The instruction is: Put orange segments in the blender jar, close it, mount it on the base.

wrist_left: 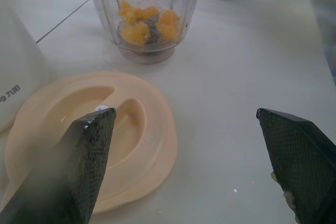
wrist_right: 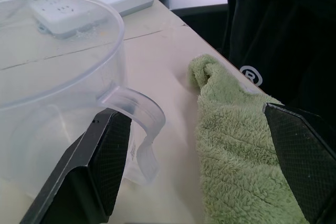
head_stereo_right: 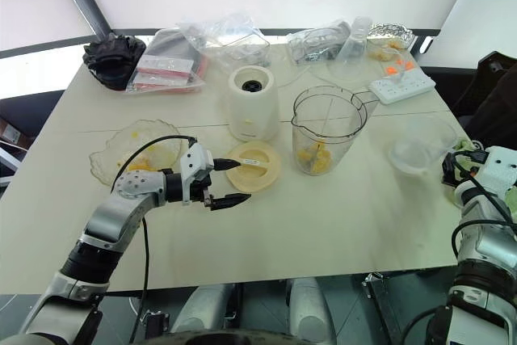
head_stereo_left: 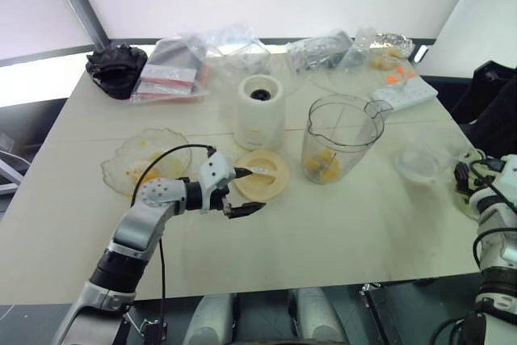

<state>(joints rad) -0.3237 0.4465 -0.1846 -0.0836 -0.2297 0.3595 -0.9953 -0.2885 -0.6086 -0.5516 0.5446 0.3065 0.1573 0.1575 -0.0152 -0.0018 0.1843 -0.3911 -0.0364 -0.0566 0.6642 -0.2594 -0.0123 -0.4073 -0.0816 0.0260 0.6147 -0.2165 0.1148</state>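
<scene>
The clear blender jar point(head_stereo_left: 340, 136) stands upright and uncovered at the table's middle, with orange segments point(head_stereo_left: 321, 165) at its bottom. The white base point(head_stereo_left: 259, 111) is just to its left, dark socket up. In front of the base a flat cream lid point(head_stereo_left: 262, 176) lies on the table. My left gripper point(head_stereo_left: 246, 190) is open at the lid's near-left edge, one finger point(wrist_left: 88, 165) over the lid and the other off it; the jar point(wrist_left: 144, 19) lies ahead of it. At the table's right edge my right gripper point(wrist_right: 191, 113) is open and empty, between a clear measuring cup's handle point(wrist_right: 137, 124) and a green towel point(wrist_right: 239, 150).
A wavy glass bowl point(head_stereo_left: 121, 169) with a few orange bits sits left of my left arm. The measuring cup point(head_stereo_left: 420, 163) is right of the jar. A white power strip point(head_stereo_left: 404, 93), plastic bags point(head_stereo_left: 230, 48) and a black object point(head_stereo_left: 117, 66) line the far edge.
</scene>
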